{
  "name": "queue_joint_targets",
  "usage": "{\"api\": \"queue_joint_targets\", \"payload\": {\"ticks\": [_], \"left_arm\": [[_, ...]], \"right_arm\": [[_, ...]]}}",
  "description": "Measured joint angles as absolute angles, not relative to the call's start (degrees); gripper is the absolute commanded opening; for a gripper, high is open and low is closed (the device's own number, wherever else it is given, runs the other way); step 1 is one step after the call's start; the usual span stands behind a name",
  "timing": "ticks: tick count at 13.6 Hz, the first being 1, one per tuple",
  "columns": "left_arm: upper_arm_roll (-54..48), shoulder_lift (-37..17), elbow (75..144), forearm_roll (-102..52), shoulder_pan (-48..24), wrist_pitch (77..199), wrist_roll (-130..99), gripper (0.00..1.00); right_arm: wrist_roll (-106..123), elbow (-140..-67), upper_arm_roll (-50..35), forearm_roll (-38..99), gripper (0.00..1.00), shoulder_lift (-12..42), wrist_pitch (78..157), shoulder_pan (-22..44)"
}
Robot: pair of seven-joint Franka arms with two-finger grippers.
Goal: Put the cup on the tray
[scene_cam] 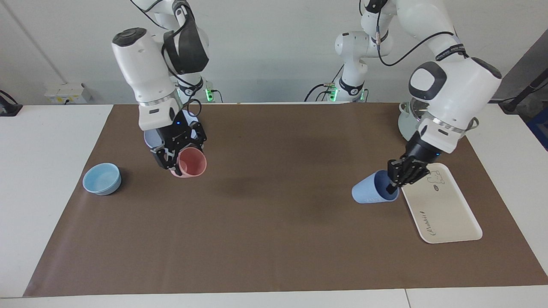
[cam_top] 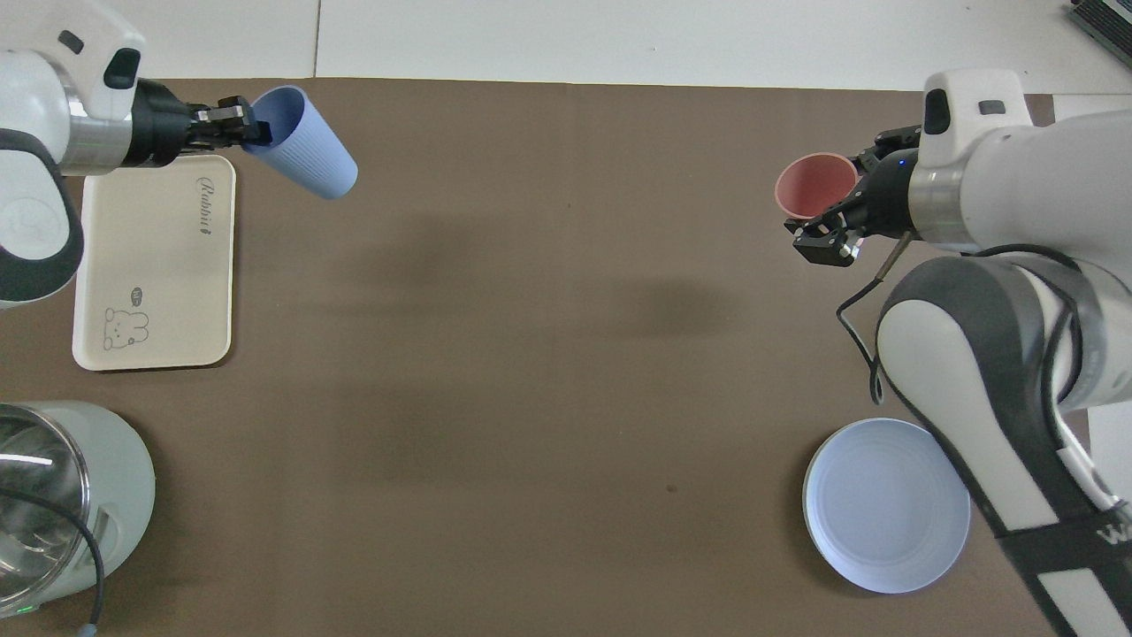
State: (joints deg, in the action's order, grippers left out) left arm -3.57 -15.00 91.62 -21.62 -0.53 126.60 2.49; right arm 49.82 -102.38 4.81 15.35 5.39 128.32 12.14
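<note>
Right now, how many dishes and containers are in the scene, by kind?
Cups: 2, blue cup in the left gripper, pink cup in the right gripper
Bowls: 1, bowl
Plates: 1, plate
Trays: 1, tray
Pots: 1, pot
Total: 6

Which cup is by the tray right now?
The blue cup, tilted in the left gripper beside the tray; the pink cup hangs in the right gripper.

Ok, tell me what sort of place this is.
Probably a robotics lab staged as a kitchen table: two robot arms work over a brown mat set with a tray, a plate and a cooking pot.
</note>
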Motion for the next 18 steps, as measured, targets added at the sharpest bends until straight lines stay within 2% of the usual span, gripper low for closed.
{"api": "queue_joint_targets", "payload": {"ticks": [4,8,12,14,17,18], "left_arm": [[-3.50,-12.61,96.85,-21.56,8.83,127.66,16.89,0.00],[-3.50,-11.16,105.12,-21.51,15.36,138.85,31.09,0.00],[-3.55,-11.63,111.32,-21.51,17.73,146.75,36.44,0.00],[-3.65,-13.20,111.95,-21.52,17.75,149.18,36.46,0.00],[-3.67,-15.94,112.05,-21.53,18.41,152.18,36.46,0.00],[-3.67,-16.35,112.05,-21.53,18.51,152.59,36.46,0.32]], "right_arm": [[63.95,-106.03,5.02,37.60,0.00,7.47,136.58,5.95],[81.85,-108.99,5.03,65.64,0.00,11.81,144.03,4.51],[103.66,-115.53,5.04,86.32,0.00,12.61,144.71,1.75],[112.03,-117.50,5.01,92.36,0.00,13.38,144.62,0.93],[124.82,-117.84,5.00,101.57,0.00,17.64,140.38,-1.09],[128.33,-117.70,5.00,103.58,0.00,19.20,139.00,-1.84]]}}
